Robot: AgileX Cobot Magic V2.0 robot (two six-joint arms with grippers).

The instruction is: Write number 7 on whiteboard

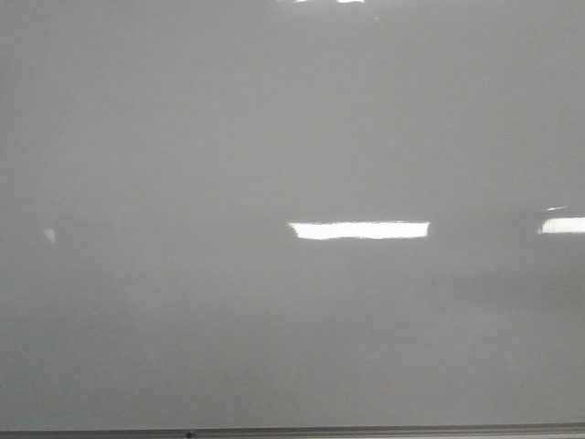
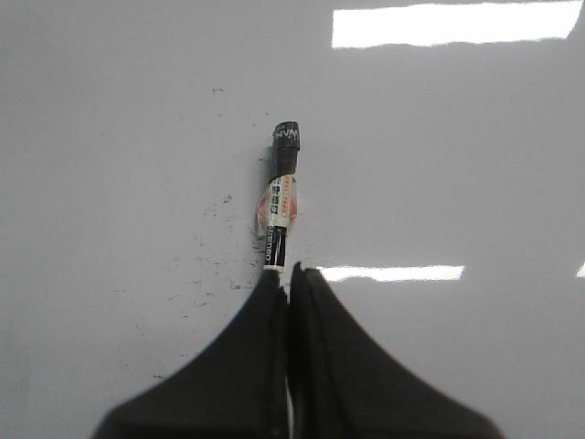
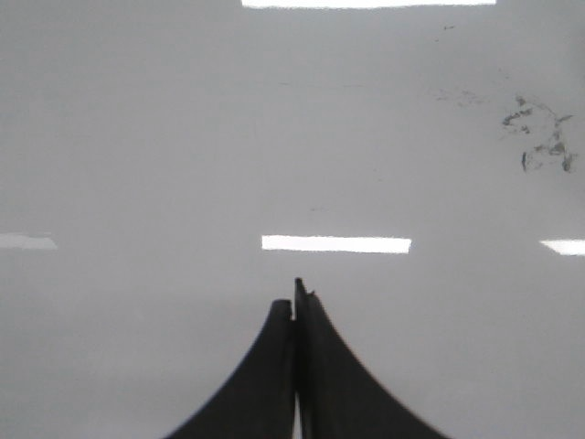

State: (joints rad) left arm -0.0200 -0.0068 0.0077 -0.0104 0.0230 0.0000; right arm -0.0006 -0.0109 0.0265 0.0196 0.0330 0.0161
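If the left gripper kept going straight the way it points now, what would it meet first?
Probably the whiteboard. The left gripper is shut and empty, with a marker lying ahead of its fingertips on the glossy surface, so the closed fingertips would likely touch first. How far off the board lies is unclear.

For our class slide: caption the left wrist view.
Left hand shut near a marker on the whiteboard.

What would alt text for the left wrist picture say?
The left arm's black tool is shut and empty near a marker whose capped black end points out across the glossy whiteboard. Faint dark smudges dot the board beside it; no 7 is visible.
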